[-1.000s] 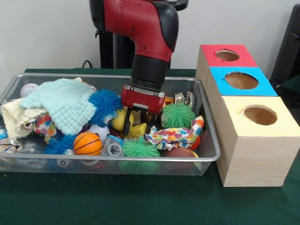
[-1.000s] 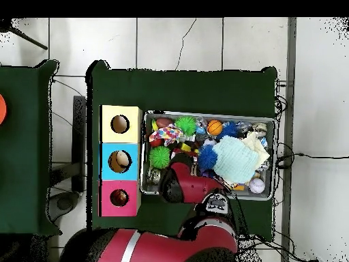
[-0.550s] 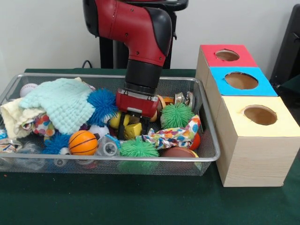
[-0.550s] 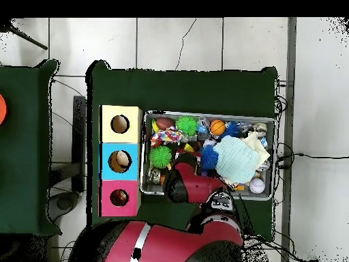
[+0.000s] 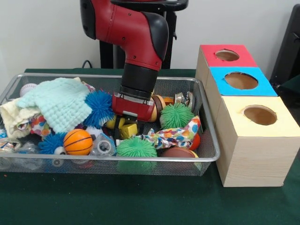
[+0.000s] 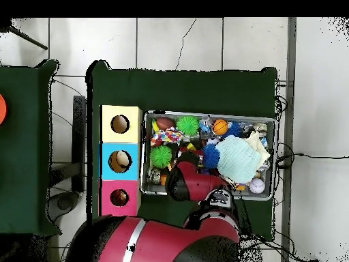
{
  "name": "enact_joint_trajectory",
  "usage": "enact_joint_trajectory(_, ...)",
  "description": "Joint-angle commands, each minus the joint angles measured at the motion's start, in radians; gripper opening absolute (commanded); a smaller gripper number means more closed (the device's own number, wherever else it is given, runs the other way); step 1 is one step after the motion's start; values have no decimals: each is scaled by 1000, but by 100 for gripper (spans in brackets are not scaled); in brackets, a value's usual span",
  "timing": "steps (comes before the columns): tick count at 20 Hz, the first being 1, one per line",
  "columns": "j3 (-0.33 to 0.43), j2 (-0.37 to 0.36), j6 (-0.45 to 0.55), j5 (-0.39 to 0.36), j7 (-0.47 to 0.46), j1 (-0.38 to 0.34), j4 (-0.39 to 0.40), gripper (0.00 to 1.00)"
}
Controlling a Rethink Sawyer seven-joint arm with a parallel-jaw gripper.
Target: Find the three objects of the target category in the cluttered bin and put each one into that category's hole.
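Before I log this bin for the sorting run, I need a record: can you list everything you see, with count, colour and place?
Wire bin: one, silver mesh, on the green table.
Sorting box: one, wooden, right of the bin, with red, blue and yellow holes.
Knitted cloth: one, pale mint, bin's left part.
Spiky balls: two green, two blue.
Mini basketball: one, orange, front left.
Baseball: one, white, far left corner.
Patterned cloth: one, multicoloured, front right.
Yellow toy: one, under the gripper.
Arm: one, red and black.
Gripper: one, down in the clutter at the yellow toy; grasp unclear.
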Motion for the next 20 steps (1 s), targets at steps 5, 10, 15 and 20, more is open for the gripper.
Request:
enact_joint_trajectory(5, -149, 194, 135, 96, 47, -53, -135, 100)
enact_joint_trajectory(10, -80, 165, 104, -52, 3, -115, -182, 100)
enact_joint_trajectory(15, 47, 97, 241, -197, -26, -219, -186, 0)
enact_joint_trajectory(20, 1, 75, 209, -202, 23, -196, -152, 0)
